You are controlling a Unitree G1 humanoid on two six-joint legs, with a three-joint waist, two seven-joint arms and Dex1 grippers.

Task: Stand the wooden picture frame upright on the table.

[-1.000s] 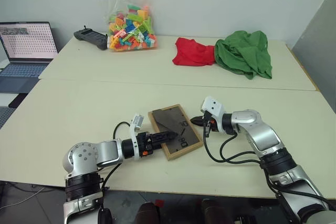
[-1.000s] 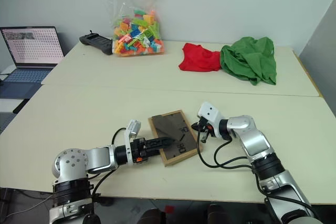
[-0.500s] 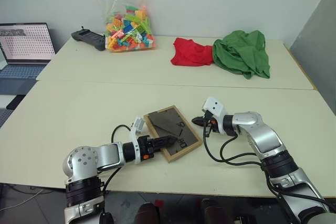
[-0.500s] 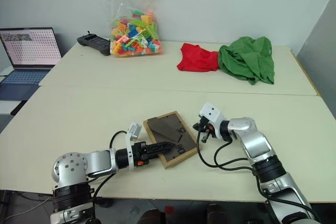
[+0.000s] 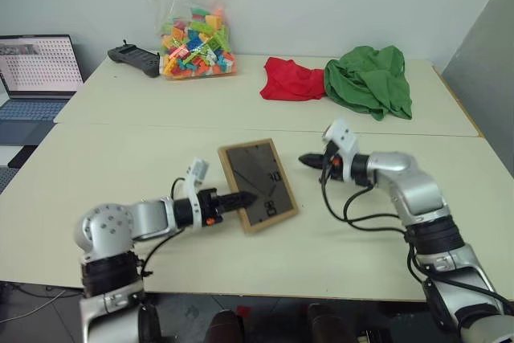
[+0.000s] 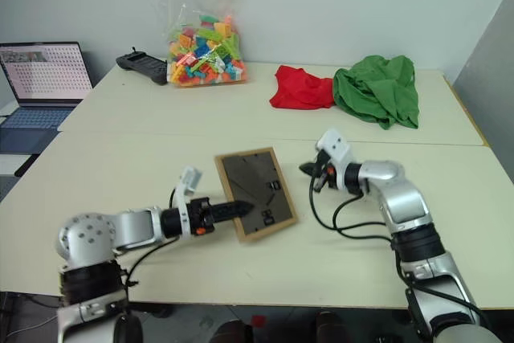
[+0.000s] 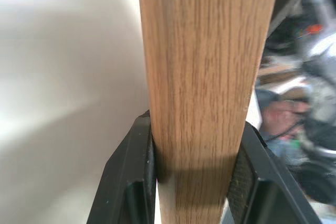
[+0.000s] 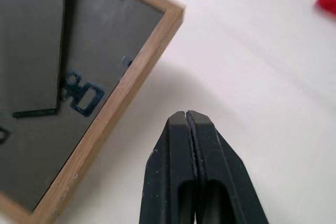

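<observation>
The wooden picture frame (image 5: 259,182) is held above the table (image 5: 120,158), tilted, with its dark grey back and fold-out stand facing me. My left gripper (image 5: 241,198) is shut on the frame's near left edge. In the left wrist view the light-wood edge (image 7: 205,66) sits clamped between both fingers (image 7: 134,171). My right gripper (image 5: 308,161) hovers just right of the frame's far right corner, shut and holding nothing. The right wrist view shows its closed fingertips (image 8: 187,115) a short way from that frame corner (image 8: 131,72).
On the far half of the table sit a clear bag of coloured bricks (image 5: 193,38), a black controller (image 5: 135,59), a red cloth (image 5: 291,82) and a green cloth (image 5: 369,78). An open laptop (image 5: 36,70) stands off to the left. A grey panel (image 5: 482,70) borders the right side.
My left gripper has shut on the frame's edge and lifted the frame off the table. My right gripper has risen and drawn away from the frame's right edge.
</observation>
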